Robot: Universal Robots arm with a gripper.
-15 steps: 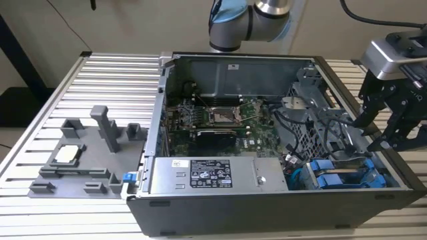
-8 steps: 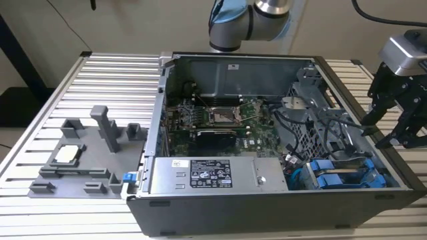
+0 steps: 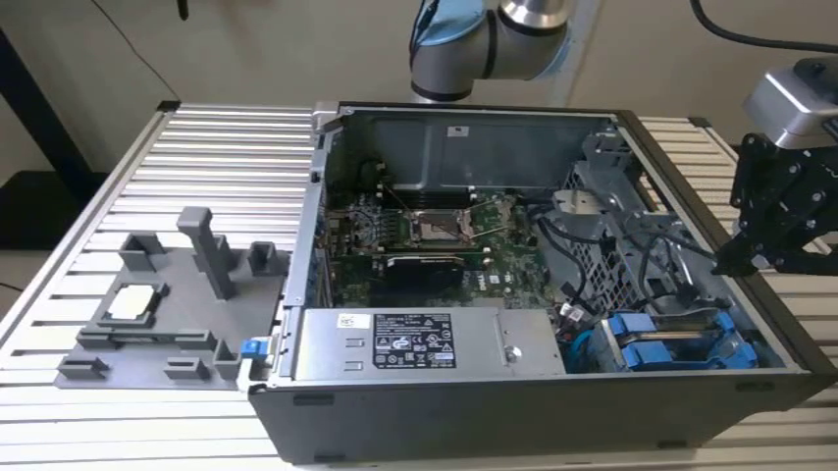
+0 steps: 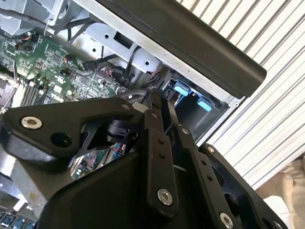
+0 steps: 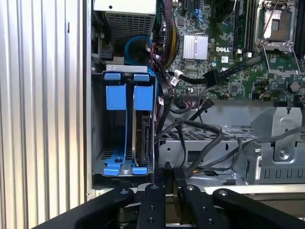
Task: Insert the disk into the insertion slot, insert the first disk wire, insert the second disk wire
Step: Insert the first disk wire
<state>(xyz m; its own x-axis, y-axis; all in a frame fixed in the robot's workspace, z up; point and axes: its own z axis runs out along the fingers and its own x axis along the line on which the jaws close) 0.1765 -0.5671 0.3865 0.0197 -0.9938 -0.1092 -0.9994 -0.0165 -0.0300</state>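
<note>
Black gripper [image 5: 169,171]: nearly closed, near dark grey metal bay [image 5: 97,138] holding blue-framed silver-grey hard drive [image 5: 143,136]; cabling here likely demands square, gentle seating.

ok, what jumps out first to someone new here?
The open computer case on the slatted table, its green motherboard bare. Next, the bright blue carriers in the case's corner at the exterior view's lower right, one holding the disk. The black claw hangs by the case wall at the exterior view's right.
</note>
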